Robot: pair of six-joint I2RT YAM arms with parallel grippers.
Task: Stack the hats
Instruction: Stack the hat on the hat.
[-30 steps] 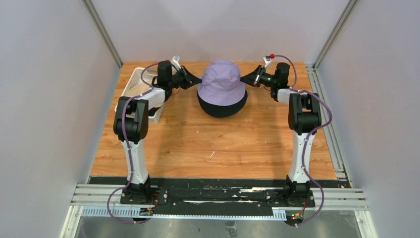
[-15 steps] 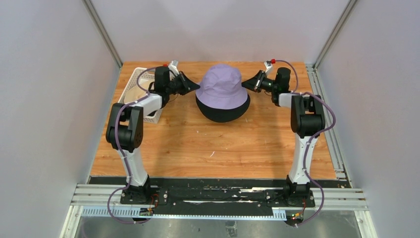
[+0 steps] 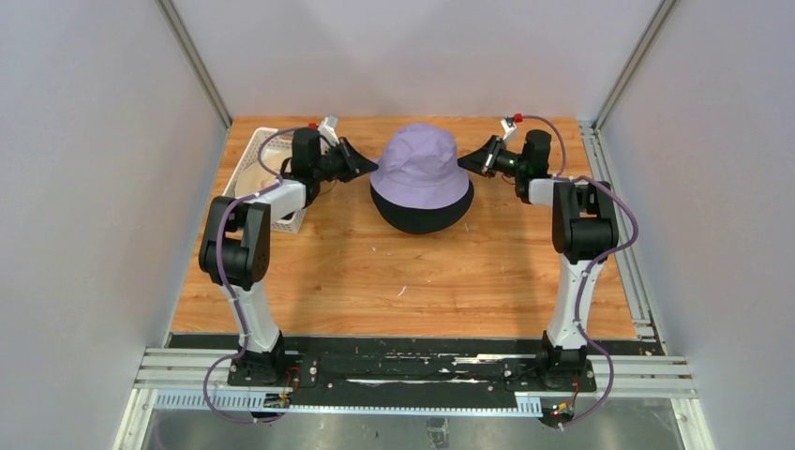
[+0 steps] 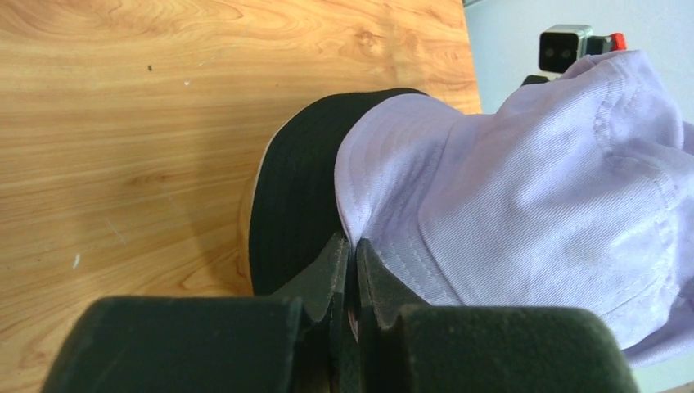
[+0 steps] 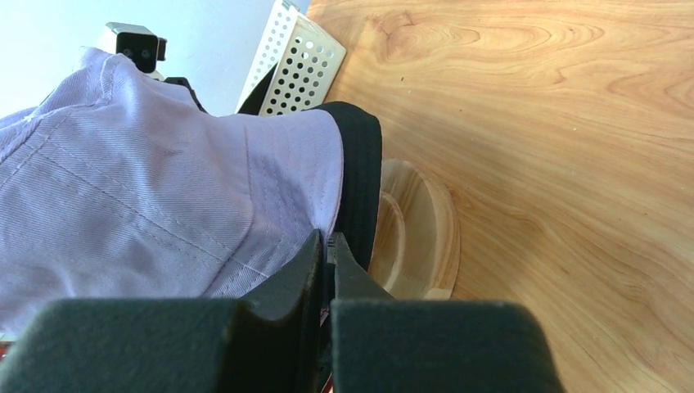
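Upper centre, seen from above: your left gripper (image 3: 372, 171) and right gripper (image 3: 467, 162) are each clamped on opposite brim edges of the lavender hat (image 3: 419, 159), likely to spread it evenly over the black hat (image 3: 419, 216) on its wooden stand (image 5: 419, 237).

The table (image 3: 412, 272) is brown wood with small white marks. Two things sit on it — a white basket (image 3: 246, 167) at the far left, and a round wooden stand (image 5: 417, 237) under the hats (image 3: 420, 173).
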